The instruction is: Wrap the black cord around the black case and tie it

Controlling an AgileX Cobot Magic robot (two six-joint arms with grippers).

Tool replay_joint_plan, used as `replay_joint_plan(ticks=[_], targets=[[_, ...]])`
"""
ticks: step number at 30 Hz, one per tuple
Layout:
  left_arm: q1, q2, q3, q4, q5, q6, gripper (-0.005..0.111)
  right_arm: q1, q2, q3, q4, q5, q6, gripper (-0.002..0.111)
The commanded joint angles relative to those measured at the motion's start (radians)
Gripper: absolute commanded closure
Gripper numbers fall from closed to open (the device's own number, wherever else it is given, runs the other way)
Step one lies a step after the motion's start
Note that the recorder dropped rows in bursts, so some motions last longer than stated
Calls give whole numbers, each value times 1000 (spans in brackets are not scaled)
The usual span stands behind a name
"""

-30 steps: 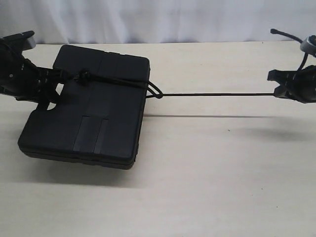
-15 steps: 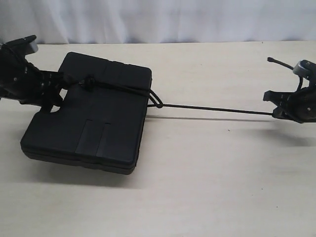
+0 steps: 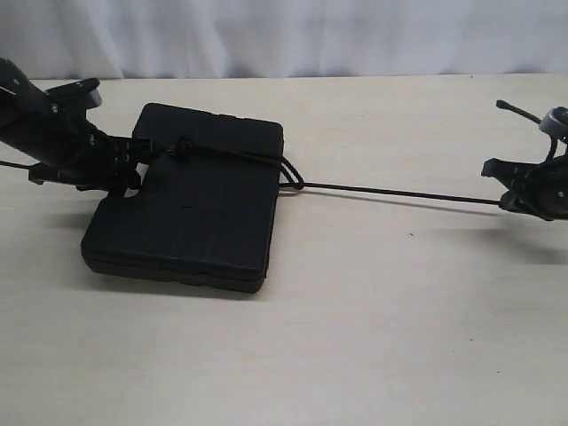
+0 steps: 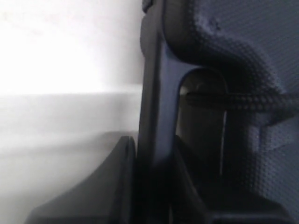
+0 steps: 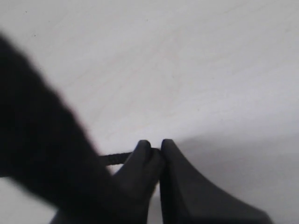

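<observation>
The black case lies flat on the pale table, left of centre. The black cord is knotted on the case's top, crosses to its far right corner and runs taut to the right. My left gripper is shut on the case's handle edge. In the left wrist view the handle bar stands between the jaws of the left gripper, and the braided cord crosses the cutout. My right gripper is shut on the cord's far end. The right wrist view shows the cord entering the right gripper.
The table is pale wood with a white backdrop behind it. A thin black strand sticks up beside the right arm. No other objects are in view.
The case has slid to the right with my left gripper and now lies flatter. The right gripper dropped, then edged right, and the cord stays taut between them.
</observation>
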Motion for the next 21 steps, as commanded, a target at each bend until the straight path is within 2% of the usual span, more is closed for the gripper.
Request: replay_joint_plan(ticks=[1, 4, 6, 13, 15, 19, 21], targets=[[-13, 40, -46, -28, -167, -46, 106, -32, 3, -25, -4, -132, -4, 104], [-31, 65, -81, -26, -163, -46, 106, -32, 3, -44, -4, -127, -4, 104], [-44, 80, -101, -13, -162, -46, 101, -32, 3, -49, -4, -132, -4, 104], [-82, 96, -124, -8, -187, -20, 63, -32, 3, -58, -4, -134, -21, 102], [-80, 96, -124, -8, -182, -20, 57, -32, 3, -58, -4, -124, -37, 92], [-80, 70, -126, -1, -155, -20, 56, -32, -2, -58, -27, -89, -37, 60], [-80, 33, -128, 58, -128, -20, 56, -36, -26, -58, -60, -70, -37, 46]])
